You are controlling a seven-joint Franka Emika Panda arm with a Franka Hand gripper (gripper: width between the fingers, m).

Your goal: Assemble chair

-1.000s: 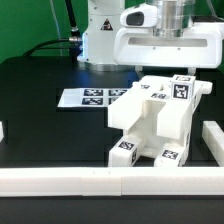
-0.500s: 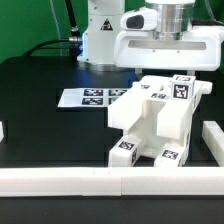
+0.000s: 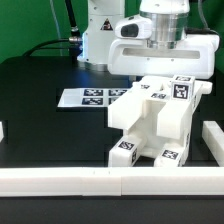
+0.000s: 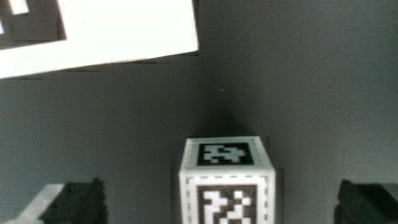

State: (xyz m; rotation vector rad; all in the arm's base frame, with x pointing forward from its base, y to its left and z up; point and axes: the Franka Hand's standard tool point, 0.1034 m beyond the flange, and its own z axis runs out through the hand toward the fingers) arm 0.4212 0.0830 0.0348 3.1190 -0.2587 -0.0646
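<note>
Gripper [image 4: 217,205], jaws wide, is lowered behind chair [image 3: 155,120], seemingly clear.

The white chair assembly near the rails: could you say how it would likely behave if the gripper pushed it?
The chair looks like stiff, blocky plastic, so it should probably slide rather than flex. It rests on several feet, so tipping seems unlikely. The rail in front would likely stop it.

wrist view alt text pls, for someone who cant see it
A white chair part with black-and-white square tags stands between the open gripper's two dark fingertips, untouched, on a black table. The marker board lies beyond.
</note>
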